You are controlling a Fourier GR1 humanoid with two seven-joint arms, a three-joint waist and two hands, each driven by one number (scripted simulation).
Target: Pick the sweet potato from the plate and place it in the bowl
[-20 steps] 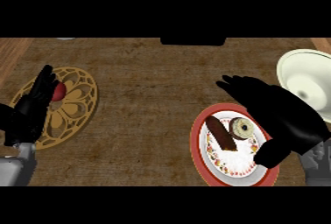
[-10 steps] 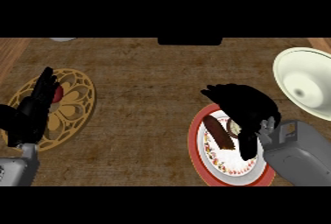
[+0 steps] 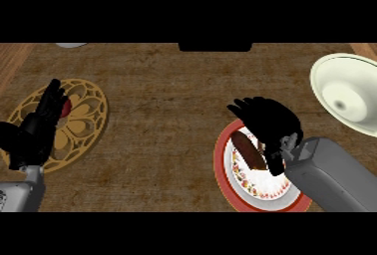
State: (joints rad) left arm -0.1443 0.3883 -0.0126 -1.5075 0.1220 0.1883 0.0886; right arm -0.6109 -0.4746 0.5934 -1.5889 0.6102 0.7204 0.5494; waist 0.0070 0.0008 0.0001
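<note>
My right hand [image 3: 269,124] hovers with fingers open and empty just above the sweet potato [image 3: 249,151], which lies on the plate [image 3: 224,162]; it looks firm, fairly light and tapered, so I would grip its thick middle.

- My right hand [image 3: 267,122] is out over the right half of the counter, back of the hand up, fingers extended and slightly spread with the tips pointing left and toward the counter's far side.
- My right thumb hangs down along the hand's near side, pointing toward the counter's near edge.
- Whether those fingers grip anything beneath them, I cannot tell.
- My right grey forearm comes in slantwise from the counter's near right corner, wrist bent where it joins the hand.
- My left hand [image 3: 37,132] rests near the counter's left edge, fingers straight and pointing toward the far side.
- My left grey forearm shows only as a short piece at the near left corner.
</note>
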